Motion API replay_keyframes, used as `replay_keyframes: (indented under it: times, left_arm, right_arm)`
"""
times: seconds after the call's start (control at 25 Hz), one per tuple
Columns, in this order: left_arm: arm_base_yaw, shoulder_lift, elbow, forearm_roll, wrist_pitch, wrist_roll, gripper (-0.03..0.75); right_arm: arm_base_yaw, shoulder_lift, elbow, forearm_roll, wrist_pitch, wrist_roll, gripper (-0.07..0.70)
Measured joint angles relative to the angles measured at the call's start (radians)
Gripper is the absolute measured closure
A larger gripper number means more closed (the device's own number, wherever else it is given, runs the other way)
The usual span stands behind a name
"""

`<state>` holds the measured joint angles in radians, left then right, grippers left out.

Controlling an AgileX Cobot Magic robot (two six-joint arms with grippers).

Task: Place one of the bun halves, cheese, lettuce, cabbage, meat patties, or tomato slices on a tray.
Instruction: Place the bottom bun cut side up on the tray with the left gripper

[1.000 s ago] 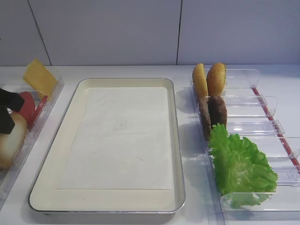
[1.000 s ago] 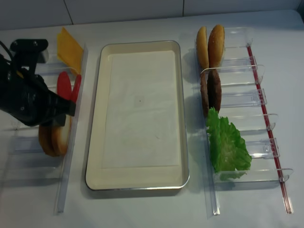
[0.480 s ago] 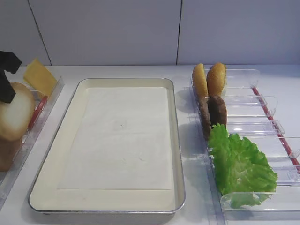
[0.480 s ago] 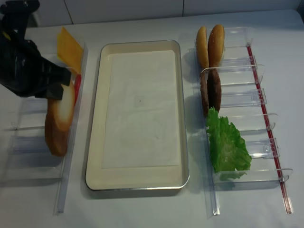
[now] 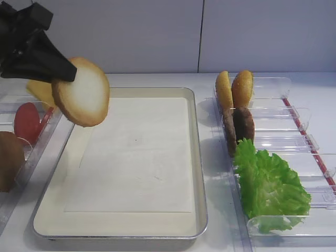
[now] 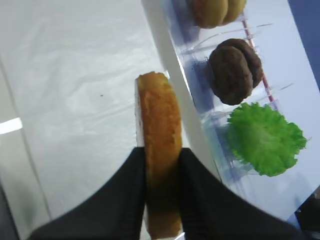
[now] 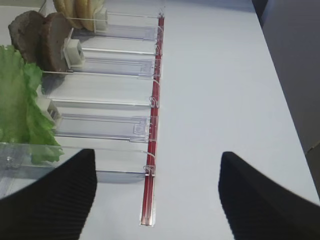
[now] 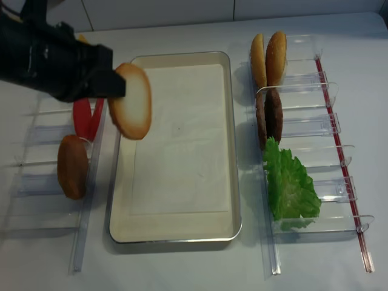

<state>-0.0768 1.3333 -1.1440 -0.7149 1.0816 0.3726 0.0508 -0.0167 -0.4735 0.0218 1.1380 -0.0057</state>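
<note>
The left gripper (image 5: 67, 73) is clamped on the bun half (image 5: 81, 92) now, pinching it by its edge, and that's the big change. A second ago the bun was still down in the clear holder (image 8: 57, 182) on the left side of the table, next to the brown domed bun (image 8: 73, 167). Half a second ago it had just been lifted out of the slot. Now it hangs in the air over the left rim of the tray (image 8: 123, 151), near the tray's far-left corner, not touching the paper liner (image 8: 182, 139). The whitish cut face points toward the middle of the tray, and the left wrist view shows it edge-on between the two black fingers (image 6: 120, 200).

The domed bun stays behind alone in its slot. The tomato slices (image 8: 82, 118) and the cheese (image 5: 39, 92) are where they were, though the arm now partly hides the cheese.

Nothing moved on the right side: the two small orange buns (image 8: 270, 57), meat patties (image 8: 268, 118) and lettuce (image 8: 290, 185) sit in their holder just like before. The right gripper (image 7: 155, 200) hovers over the table's right edge with its fingers wide apart, holding nothing.
</note>
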Motion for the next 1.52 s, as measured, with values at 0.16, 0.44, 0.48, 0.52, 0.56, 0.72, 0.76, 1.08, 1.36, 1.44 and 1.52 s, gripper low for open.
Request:
replay_keyframes:
  times: [0.16,0.44,0.48,0.52,0.56,0.72,0.76,1.08,1.36,1.44,1.52]
  left_arm:
    - [-0.075,0.000,0.066,-0.061,-0.077,0.019,0.566]
    - [-0.171,0.006,0.231,-0.248,-0.275,0.089,0.566]
    - [-0.171,0.015,0.248,-0.276,-0.286,0.101,0.566]
    - [-0.173,0.028,0.263,-0.298,-0.294,0.117,0.568]
    - [-0.173,0.043,0.272,-0.320,-0.299,0.132,0.568]
    - [-0.173,0.130,0.284,-0.382,-0.290,0.175,0.568]
    - [-0.173,0.154,0.284,-0.392,-0.278,0.187,0.568]
    - [-0.173,0.256,0.300,-0.407,-0.264,0.242,0.570]
    - [-0.173,0.260,0.334,-0.425,-0.289,0.298,0.573]
    - [-0.173,0.260,0.335,-0.425,-0.290,0.322,0.572]
    - [-0.173,0.260,0.335,-0.425,-0.290,0.334,0.542]
  right_arm:
    - [0.000,0.000,0.000,0.000,0.000,0.000,0.110]
    - [0.000,0.000,0.000,0.000,0.000,0.000,0.110]
    - [0.000,0.000,0.000,0.000,0.000,0.000,0.110]
    - [0.000,0.000,0.000,0.000,0.000,0.000,0.110]
    - [0.000,0.000,0.000,0.000,0.000,0.000,0.110]
    - [0.000,0.000,0.000,0.000,0.000,0.000,0.110]
    - [0.000,0.000,0.000,0.000,0.000,0.000,0.110]
    - [0.000,0.000,0.000,0.000,0.000,0.000,0.110]
    - [0.000,0.000,0.000,0.000,0.000,-0.004,0.110]
    - [0.000,0.000,0.000,0.000,0.000,-0.005,0.110]
    - [0.000,0.000,0.000,0.000,0.000,-0.005,0.110]
